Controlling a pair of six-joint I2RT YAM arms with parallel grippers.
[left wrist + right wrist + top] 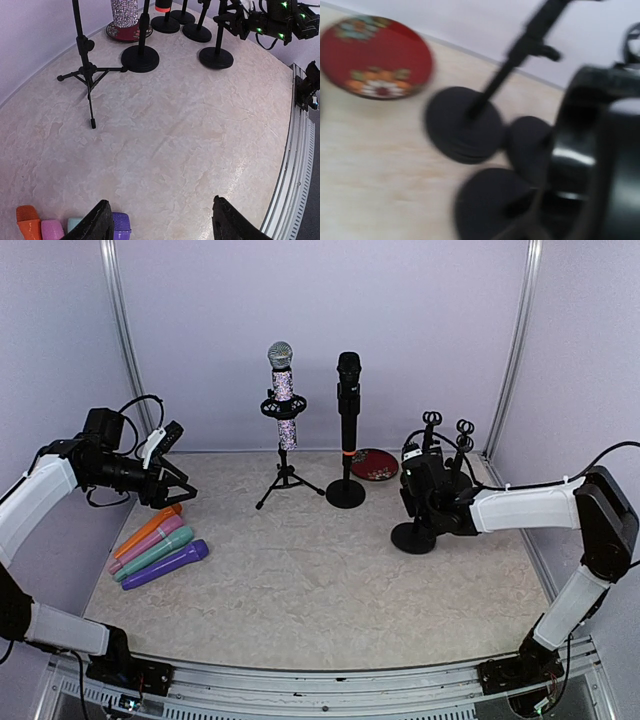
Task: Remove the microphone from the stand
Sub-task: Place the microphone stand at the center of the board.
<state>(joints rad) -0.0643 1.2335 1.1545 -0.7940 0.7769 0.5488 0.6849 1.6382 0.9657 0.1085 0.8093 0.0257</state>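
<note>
The left gripper (162, 222), low in its wrist view, is spread wide and holds nothing. I cannot tell how the right gripper (418, 495) stands: its wrist view is blurred. The silver glitter microphone (283, 390) sits in a black tripod stand (286, 478) at top centre, just beside the matte black microphone (348, 390). A sideways tug could tip the tripod, and a right-arm swing could topple the 4 empty round-base stands (413, 536).
</note>
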